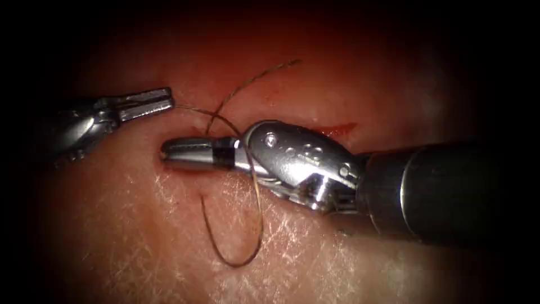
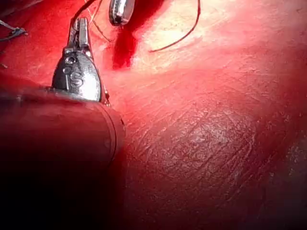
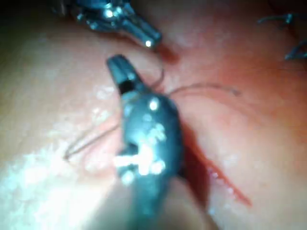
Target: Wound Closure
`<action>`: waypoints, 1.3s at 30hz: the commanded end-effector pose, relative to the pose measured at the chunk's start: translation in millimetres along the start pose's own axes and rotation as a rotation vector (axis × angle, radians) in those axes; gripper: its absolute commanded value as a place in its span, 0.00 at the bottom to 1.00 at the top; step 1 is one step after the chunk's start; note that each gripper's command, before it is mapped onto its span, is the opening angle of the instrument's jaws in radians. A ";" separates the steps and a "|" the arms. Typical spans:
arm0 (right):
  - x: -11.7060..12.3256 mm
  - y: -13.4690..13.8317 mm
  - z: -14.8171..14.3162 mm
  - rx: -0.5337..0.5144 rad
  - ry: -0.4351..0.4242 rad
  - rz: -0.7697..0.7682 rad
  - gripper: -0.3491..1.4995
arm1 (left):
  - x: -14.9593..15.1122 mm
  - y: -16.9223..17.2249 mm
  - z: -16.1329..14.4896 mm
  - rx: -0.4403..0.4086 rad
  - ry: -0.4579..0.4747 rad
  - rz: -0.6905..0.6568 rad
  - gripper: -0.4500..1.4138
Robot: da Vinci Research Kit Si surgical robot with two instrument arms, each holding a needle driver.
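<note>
My left tool lies at the upper left over the tissue, jaws shut on the thread where it leaves their tip. From there the thread runs right, crosses over my right tool's wrist and falls in a wide loop that ends at the tissue surface. A frayed free end points up and right. My right tool reaches in from the right, lying flat, jaws shut with nothing seen between them. Neither tool holds a needle. The left tool and right tool stand close together.
A short red slit of the cut with red fluid shows just beyond the right tool's wrist, and as a red line beside its shaft. Cut ends of thread lie further off on the tissue.
</note>
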 end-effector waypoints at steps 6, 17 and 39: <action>0.5 0.6 0.7 -0.053 0.070 0.028 0.61 | -0.6 1.4 1.1 -0.021 0.003 -0.003 0.00; 1.2 1.5 -0.2 -0.117 0.103 0.035 0.55 | -0.1 4.1 1.2 -0.051 -0.004 0.000 0.00; 0.5 3.4 -0.7 -0.254 0.163 0.099 0.46 | 1.1 8.0 2.5 -0.108 -0.011 0.004 0.00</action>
